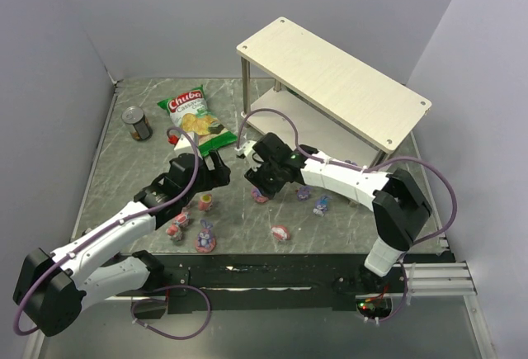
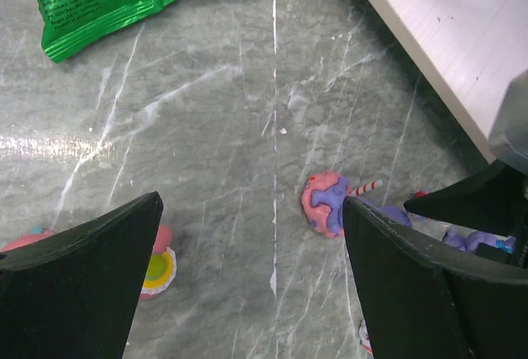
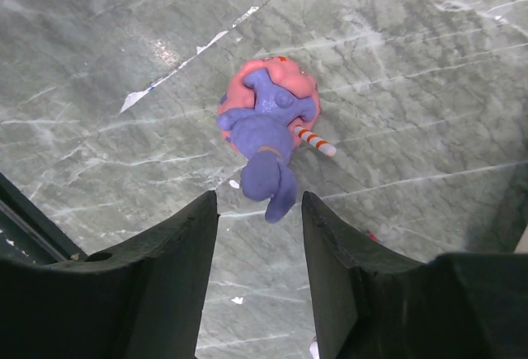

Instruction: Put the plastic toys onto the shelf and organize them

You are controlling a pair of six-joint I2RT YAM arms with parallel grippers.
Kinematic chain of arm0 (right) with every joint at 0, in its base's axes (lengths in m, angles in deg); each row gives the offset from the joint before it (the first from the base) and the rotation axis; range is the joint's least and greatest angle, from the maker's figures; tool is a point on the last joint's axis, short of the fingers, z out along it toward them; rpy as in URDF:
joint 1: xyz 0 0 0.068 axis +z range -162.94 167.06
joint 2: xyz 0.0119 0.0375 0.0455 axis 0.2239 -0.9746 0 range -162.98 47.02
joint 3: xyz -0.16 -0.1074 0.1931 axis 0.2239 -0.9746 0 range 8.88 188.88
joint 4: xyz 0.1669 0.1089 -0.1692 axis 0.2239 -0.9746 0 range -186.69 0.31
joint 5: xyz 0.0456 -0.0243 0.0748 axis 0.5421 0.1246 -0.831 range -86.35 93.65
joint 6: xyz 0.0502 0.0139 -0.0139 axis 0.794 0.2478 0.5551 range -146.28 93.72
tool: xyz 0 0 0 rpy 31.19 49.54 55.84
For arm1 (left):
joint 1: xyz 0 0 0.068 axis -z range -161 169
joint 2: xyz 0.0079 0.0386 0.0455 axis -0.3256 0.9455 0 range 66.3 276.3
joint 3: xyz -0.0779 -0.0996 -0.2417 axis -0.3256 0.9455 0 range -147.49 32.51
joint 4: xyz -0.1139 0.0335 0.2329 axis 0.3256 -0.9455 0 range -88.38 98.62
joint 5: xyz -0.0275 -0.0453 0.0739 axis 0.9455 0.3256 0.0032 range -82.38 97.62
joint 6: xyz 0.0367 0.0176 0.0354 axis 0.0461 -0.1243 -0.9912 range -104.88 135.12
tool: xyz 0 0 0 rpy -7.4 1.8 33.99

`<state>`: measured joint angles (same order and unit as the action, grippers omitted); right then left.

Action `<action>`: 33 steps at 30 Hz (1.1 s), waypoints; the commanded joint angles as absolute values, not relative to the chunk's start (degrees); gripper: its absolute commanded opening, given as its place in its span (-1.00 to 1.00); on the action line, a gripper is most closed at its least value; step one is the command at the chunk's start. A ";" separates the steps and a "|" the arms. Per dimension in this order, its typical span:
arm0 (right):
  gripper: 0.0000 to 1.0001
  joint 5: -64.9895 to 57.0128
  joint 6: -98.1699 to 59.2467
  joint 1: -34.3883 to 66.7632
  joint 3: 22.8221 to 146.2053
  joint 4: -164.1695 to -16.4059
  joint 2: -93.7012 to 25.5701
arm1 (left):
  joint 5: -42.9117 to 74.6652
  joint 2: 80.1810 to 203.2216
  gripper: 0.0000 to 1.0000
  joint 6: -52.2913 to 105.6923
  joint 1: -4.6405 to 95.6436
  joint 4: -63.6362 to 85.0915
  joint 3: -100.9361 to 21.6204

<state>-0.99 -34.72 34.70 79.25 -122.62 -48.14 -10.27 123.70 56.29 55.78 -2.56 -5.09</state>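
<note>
On the grey-green, marble-veined worktop, just ahead of my right fingers, lies a plastic toy. It is a purple, long-eared figure sprawled over a rounded pink-red base, with a thin red-and-white striped stick poking out beside it. My right fingers are blunt, matte black wedges standing apart and gripping nothing. The toy's ear tips reach just to the mouth of the gap between them, and I cannot tell whether they touch.

My left fingers are the same dull black, spread much wider, with only bare worktop between them. The left wrist view shows that same toy just beside the tip of its right-hand finger. A second toy, with a round yellow-green and pink base, peeks out by the other finger. This view also catches the crinkled, shiny green chip bag at the top and a pale, smooth board of the shelf. Only a sliver of the board shows in the right wrist view.

Only the top view takes in the whole shelf: two pale wooden rectangular boards on thin metal posts, at the far right of the worktop. A small dark can stands upright near the bag. Other small toys are scattered on the worktop toward the arm bases, well apart from the shelf. In that view both pairs of fingers sit near each other over the middle of the worktop.
</note>
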 commanded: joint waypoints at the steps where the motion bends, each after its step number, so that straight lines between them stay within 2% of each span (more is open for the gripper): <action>1: 0.04 -0.66 -35.15 34.78 81.83 -120.02 -49.40 | -8.99 122.37 0.93 56.08 55.48 -0.52 -4.49; 8: -0.04 0.49 -34.98 34.79 82.09 -118.17 -51.95 | -9.17 122.37 0.93 55.29 55.48 -0.87 -4.75; 11: -0.18 0.75 -34.54 34.79 81.65 -117.20 -52.21 | -9.43 122.28 0.93 54.94 55.48 -0.96 -4.75; 14: -0.52 1.72 -33.93 34.70 81.39 -116.94 -52.04 | -9.70 122.28 0.93 54.76 55.48 -1.04 -4.75; 15: -0.70 2.15 -33.92 34.70 81.48 -116.94 -51.95 | -9.79 122.28 0.93 54.76 55.48 -1.04 -4.75; 18: -1.00 4.00 -33.13 34.79 82.35 -118.25 -51.78 | -9.79 122.28 0.93 54.67 55.48 -0.96 -4.58; 25: -1.00 16.02 -32.25 34.52 86.74 -126.77 -47.91 | -9.61 122.72 0.93 54.76 55.48 -0.08 -4.23; 33: -1.00 26.41 -40.33 31.28 88.43 -135.04 -42.81 | -8.56 124.04 0.93 55.02 55.39 2.73 -3.17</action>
